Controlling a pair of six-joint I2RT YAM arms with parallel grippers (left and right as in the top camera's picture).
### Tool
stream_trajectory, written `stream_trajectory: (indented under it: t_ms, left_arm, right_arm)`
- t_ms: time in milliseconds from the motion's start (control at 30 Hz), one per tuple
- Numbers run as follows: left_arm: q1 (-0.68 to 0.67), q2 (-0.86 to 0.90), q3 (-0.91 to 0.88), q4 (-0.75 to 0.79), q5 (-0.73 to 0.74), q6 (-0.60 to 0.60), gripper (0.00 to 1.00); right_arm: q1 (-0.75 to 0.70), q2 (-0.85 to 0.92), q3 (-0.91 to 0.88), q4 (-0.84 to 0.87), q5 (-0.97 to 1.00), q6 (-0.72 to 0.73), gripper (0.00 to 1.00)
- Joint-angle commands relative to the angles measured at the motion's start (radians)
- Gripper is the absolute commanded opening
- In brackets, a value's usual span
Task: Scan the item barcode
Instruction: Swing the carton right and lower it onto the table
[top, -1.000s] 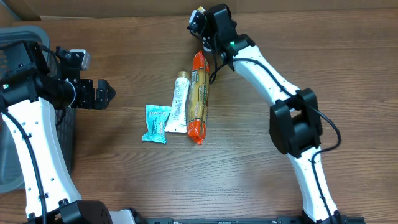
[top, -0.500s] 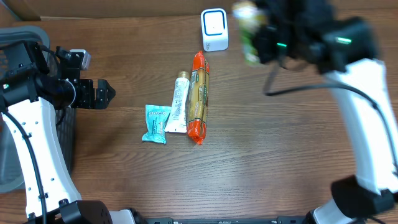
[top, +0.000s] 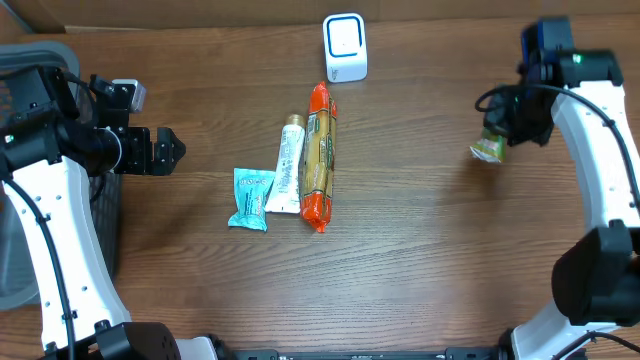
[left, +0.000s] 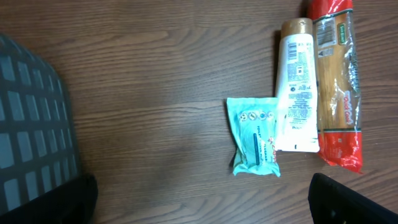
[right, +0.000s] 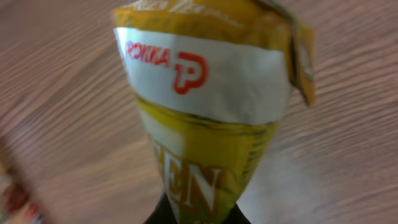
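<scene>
Overhead view. We see a wooden table (top: 400, 250) with a small white scanner (top: 345, 47) at its far edge, near the middle. The right gripper (top: 508, 128) is over the right side of the table, its jaws pressed together on one end of a yellow-green packet (top: 488, 150). The packet hangs off the table surface. The scanner lies well apart from the packet, toward the robot's left and a little farther from the robot. The right arm is the nearer one and already has the item, so we judge the scan falls to it. The left gripper (top: 165, 150) is far off on the left, jaws spread wide and holding nothing. Between the arms lie a red pack (top: 319, 155), a tube (top: 288, 165) and a teal pouch (top: 250, 198), side by side. A grey basket (top: 20, 60) sits at the left edge.

Left wrist view. We look down past the left gripper (left: 202, 202), whose dark fingertips (left: 354, 199) stand wide apart at the bottom corners. The pouch (left: 255, 137), tube (left: 295, 87) and red pack (left: 336, 81) lie ahead of it, untouched. The basket (left: 31, 118) is on the left.

Right wrist view. The packet (right: 211, 112) fills the frame, its long axis running straight away from the right gripper (right: 193, 214), which pinches its narrow lower end. We see red lettering on a white band, but no barcode on this face.
</scene>
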Motion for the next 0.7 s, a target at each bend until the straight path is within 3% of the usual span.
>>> stream_trajectory:
  t_ms: [0, 133, 300, 433, 567, 667]
  left_arm:
    - [-0.001, 0.006, 0.0, 0.001, 0.011, 0.023, 1.0]
    - [-0.001, 0.006, 0.0, 0.001, 0.011, 0.023, 1.0]
    - [-0.001, 0.006, 0.0, 0.001, 0.011, 0.023, 1.0]
    - [-0.001, 0.006, 0.0, 0.001, 0.011, 0.023, 1.0]
    - [-0.001, 0.006, 0.0, 0.001, 0.011, 0.023, 1.0]
    - [-0.001, 0.006, 0.0, 0.001, 0.011, 0.023, 1.0]
  right_arm:
    - [-0.019, -0.02, -0.129, 0.099, 0.03, 0.036, 0.04]
    - [-0.025, -0.02, -0.272, 0.272, 0.028, -0.107, 0.16]
    - [-0.025, -0.02, -0.366, 0.377, 0.028, -0.148, 0.16]
    - [-0.025, -0.021, -0.366, 0.373, 0.018, -0.163, 0.19]
    - [-0.025, -0.022, -0.281, 0.294, -0.061, -0.212, 0.4]
    - [-0.024, -0.022, -0.159, 0.191, -0.103, -0.225, 0.46]
